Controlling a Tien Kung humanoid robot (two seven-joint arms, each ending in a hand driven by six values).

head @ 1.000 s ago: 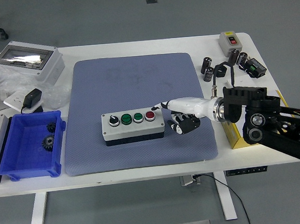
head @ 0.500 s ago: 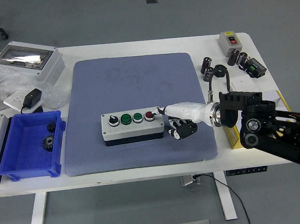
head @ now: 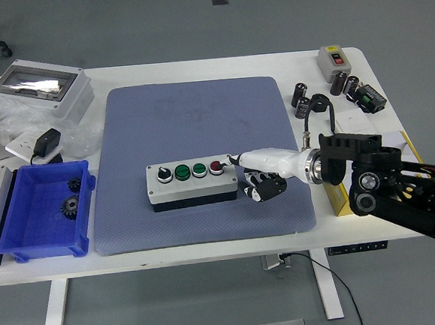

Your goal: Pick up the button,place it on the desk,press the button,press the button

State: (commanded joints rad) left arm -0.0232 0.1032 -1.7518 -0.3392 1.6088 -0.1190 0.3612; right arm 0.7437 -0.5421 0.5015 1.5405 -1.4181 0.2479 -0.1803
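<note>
I have the button box (head: 193, 185) sitting flat on the blue mat (head: 198, 160) on the desk (head: 308, 65), so the pressing is what remains, as I judge it. My right hand (head: 262, 172) is just beside the box's right end, index finger stretched out with its tip at the red button (head: 216, 165), the one nearest that end; the other fingers (head: 265, 186) are curled under the palm and hold nothing. The risk I see is a glancing push: the finger comes in low and from the side, so it could shove the box leftward across the mat, or slip off the cap toward the neighbouring green button (head: 198, 169), rather than drive the red one down. The curled knuckles lie close to the box's right wall and could nudge it too. I cannot tell whether the fingertip is touching the cap or just short of it, nor whether the button is depressed. My left arm is out of view.
</note>
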